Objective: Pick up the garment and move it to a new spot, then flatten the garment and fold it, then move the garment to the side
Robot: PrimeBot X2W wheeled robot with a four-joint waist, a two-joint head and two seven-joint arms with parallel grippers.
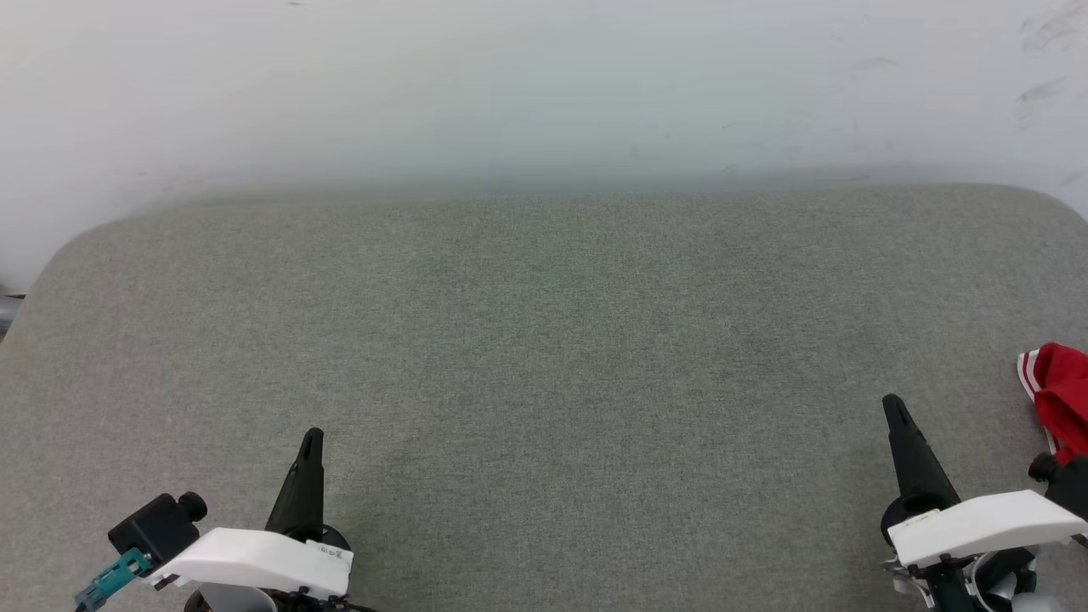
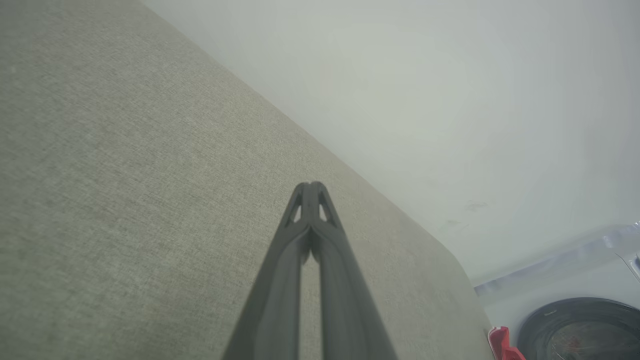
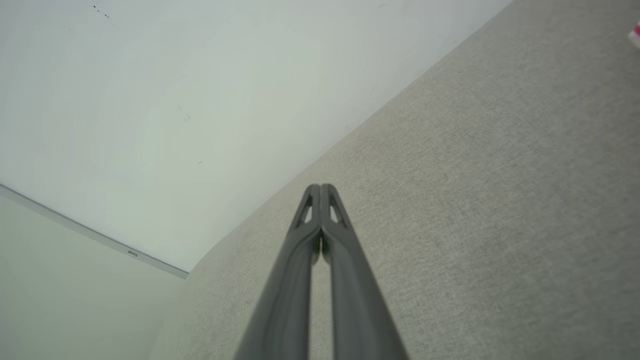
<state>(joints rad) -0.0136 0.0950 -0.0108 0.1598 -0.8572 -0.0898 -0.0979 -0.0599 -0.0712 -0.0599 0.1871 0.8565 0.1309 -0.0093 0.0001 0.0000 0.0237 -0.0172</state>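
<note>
The garment (image 1: 1062,395) is a red bunch with red-and-white striped trim at the far right edge of the grey fabric surface (image 1: 544,357), cut off by the frame. A red scrap of the garment (image 2: 502,345) also peeks in at the bottom right of the left wrist view. My right gripper (image 1: 892,404) hovers at the lower right, just left of the garment and apart from it, fingers pressed together with nothing between them. My left gripper (image 1: 313,435) stands at the lower left, far from the garment, also shut and empty. Both wrist views show closed fingertips, the left (image 2: 311,186) and the right (image 3: 320,187), over bare fabric.
A pale wall (image 1: 544,85) rises directly behind the grey surface. The surface's rounded corners sit at the far left and far right. A dark round object (image 2: 580,327) and a clear plastic bin (image 2: 575,260) lie beyond the surface's right end in the left wrist view.
</note>
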